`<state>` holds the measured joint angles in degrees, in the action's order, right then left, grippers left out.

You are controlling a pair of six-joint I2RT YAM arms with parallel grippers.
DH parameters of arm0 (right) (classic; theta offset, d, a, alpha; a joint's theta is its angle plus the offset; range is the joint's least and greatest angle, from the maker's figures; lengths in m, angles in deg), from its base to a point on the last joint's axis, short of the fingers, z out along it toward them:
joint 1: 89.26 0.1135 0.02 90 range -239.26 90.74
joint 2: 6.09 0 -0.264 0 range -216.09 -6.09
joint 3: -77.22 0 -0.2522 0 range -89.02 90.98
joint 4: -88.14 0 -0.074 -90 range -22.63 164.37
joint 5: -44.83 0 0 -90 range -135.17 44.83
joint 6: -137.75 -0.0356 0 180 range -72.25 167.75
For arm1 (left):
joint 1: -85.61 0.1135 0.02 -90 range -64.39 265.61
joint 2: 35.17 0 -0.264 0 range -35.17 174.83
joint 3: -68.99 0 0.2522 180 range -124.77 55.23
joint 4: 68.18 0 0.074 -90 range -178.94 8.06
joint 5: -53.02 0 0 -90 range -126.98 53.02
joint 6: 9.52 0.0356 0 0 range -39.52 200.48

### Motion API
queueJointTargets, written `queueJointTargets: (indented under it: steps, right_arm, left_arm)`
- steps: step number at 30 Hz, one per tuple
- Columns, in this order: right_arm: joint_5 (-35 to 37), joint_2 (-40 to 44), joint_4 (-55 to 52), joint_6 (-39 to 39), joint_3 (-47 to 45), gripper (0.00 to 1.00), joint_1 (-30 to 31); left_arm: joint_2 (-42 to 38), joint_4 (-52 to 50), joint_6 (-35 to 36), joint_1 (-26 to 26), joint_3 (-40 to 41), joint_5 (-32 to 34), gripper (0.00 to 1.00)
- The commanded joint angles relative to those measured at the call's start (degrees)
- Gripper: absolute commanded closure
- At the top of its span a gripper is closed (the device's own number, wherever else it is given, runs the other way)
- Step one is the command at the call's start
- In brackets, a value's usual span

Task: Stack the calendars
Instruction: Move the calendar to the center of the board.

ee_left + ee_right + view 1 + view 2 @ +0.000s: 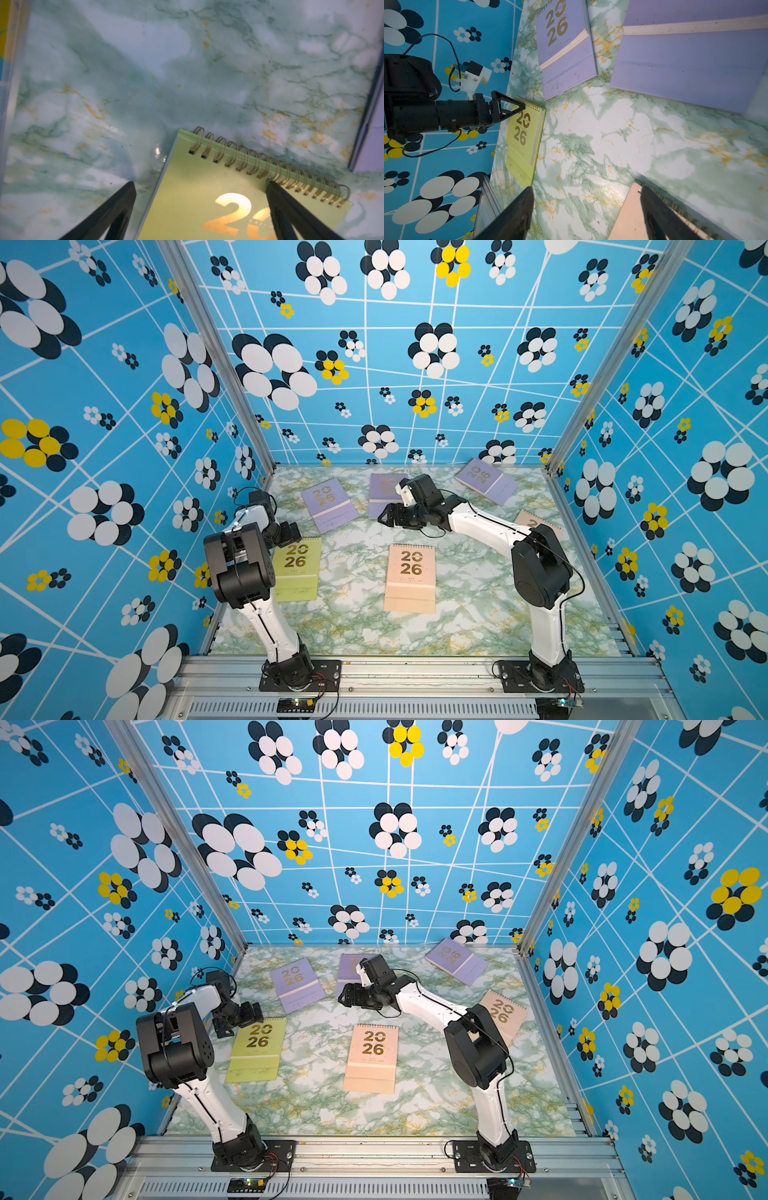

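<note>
Six calendars lay flat and apart on your green-marbled table (pixel 478 614), none resting on another. The yellow calendar (pixel 297 572) sat nearest your left arm. The centre peach calendar (pixel 410 578) lay in the middle of the near half. The second peach calendar (pixel 505 1015) lay by the right wall, partly behind your right arm. Along the back were the left lilac calendar (pixel 330 504), the middle lilac calendar (pixel 382 489), half covered by your right wrist, and the far lilac calendar (pixel 486 481), turned askew near the back right corner.

Your left gripper (pixel 200 182) had its jaws spread wide and held nothing. It sat low over the yellow calendar's spiral-bound corner, with one finger (pixel 278 199) above the cover beside the rings. The other finger was over bare table just off the calendar's side edge. Whether either finger touched anything, you could not tell from these views.

Your right gripper (pixel 586 188) was also spread wide and empty. In both top views it hung over the near edge of the middle lilac calendar. In its wrist view one finger showed in front of the centre peach calendar's spiral edge, the other over bare marble.
</note>
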<state>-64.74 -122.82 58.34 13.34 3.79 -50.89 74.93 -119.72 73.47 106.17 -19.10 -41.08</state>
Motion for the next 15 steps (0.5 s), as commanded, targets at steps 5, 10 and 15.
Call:
queueJointTargets:
  steps: [5, 10, 15]
  right_arm:
    - [0.6, 1.3, -0.7, 1.0, -0.4, 0.18, -0.4]
    - [-0.3, 0.7, 0.1, 0.5, -0.2, 0.18, -0.4]
    - [-0.7, 0.6, 0.4, 0.5, -0.3, 0.18, -0.4]
  left_arm:
    - [-0.8, -0.7, -0.5, -2.7, 3.3, 1.6, 0.00]
    - [-1.9, -1.0, -1.5, -3.2, 4.2, 0.5, 0.00]
    - [-2.6, -1.0, -2.5, -4.7, 5.2, 0.9, 0.00]
